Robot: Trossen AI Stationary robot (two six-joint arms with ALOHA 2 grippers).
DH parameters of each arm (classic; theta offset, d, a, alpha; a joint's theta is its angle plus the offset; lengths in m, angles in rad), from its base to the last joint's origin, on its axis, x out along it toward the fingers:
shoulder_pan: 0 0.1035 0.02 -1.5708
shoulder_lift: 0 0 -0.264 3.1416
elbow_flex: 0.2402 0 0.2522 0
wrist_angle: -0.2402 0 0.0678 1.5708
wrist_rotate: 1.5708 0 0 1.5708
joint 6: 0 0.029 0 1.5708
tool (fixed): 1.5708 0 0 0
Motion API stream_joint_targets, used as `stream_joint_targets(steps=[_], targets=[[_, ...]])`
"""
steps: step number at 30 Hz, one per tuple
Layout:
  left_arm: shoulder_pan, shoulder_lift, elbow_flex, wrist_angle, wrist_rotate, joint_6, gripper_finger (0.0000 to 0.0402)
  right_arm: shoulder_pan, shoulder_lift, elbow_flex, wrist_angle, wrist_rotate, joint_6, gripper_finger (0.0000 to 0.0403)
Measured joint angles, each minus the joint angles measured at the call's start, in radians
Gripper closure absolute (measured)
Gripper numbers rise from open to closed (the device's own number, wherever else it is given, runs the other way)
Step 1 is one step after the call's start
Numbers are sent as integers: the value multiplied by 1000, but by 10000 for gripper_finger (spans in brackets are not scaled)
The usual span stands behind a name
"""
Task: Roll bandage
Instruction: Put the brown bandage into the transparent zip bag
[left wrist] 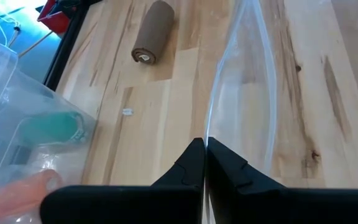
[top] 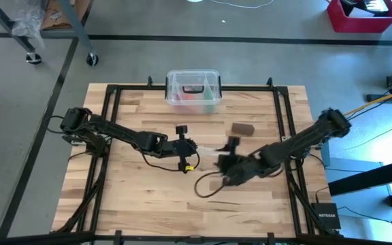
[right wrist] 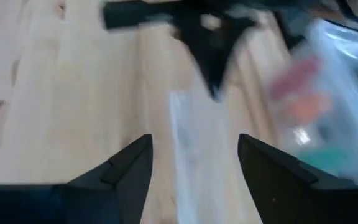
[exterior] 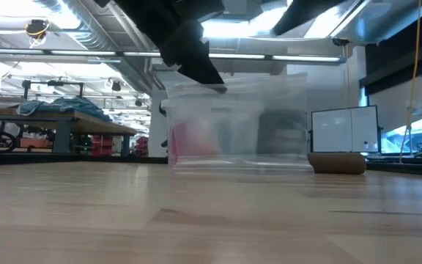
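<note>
The bandage [top: 242, 128] is a small brown roll lying on its side on the table, right of centre; it also shows in the left wrist view [left wrist: 153, 40] and the low view [exterior: 335, 163]. No gripper touches it. My left gripper [top: 186, 148] is at the table's middle, shut on a clear plastic bag [left wrist: 241, 81] that stretches toward the right arm. My right gripper [top: 226, 162] hovers open just right of it. In the right wrist view, its fingers [right wrist: 194, 158] stand either side of the bag's end [right wrist: 185, 134], above it. My left gripper pinches the clear plastic bag by its near edge [left wrist: 205, 142] between its two shut fingers. The fingers slant down from the table's left side. The bag runs on from the fingertips toward the right, lifted above the wood; how many layers, I cannot tell.
A clear plastic box [top: 193, 92] with a black handle and coloured things inside stands at the far edge, middle. It also shows in the low view [exterior: 237, 121]. A black frame [top: 107, 136] borders the tabletop. Bare wood lies along the near side.
</note>
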Motion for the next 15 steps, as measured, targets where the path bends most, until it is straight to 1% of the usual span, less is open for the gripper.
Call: stream_joint_targets(steps=[4, 8, 10, 12, 15], targets=[[-2, 0, 0, -2, 4, -4, 400, -26, -139, -36, -214, 55, 119, 166], [-5, 0, 0, -9, 5, -4, 400, -99, -280, -146, -246, 62, 183, 166], [-5, 0, 0, -9, 9, -5, 400, -159, -339, -221, -231, 31, 185, 165], [-6, 0, 0, -9, 21, -4, 400, -238, -382, -295, -213, -25, 175, 158], [-5, 0, 0, -10, 26, -4, 401, -360, -410, -394, -154, -114, 124, 138]])
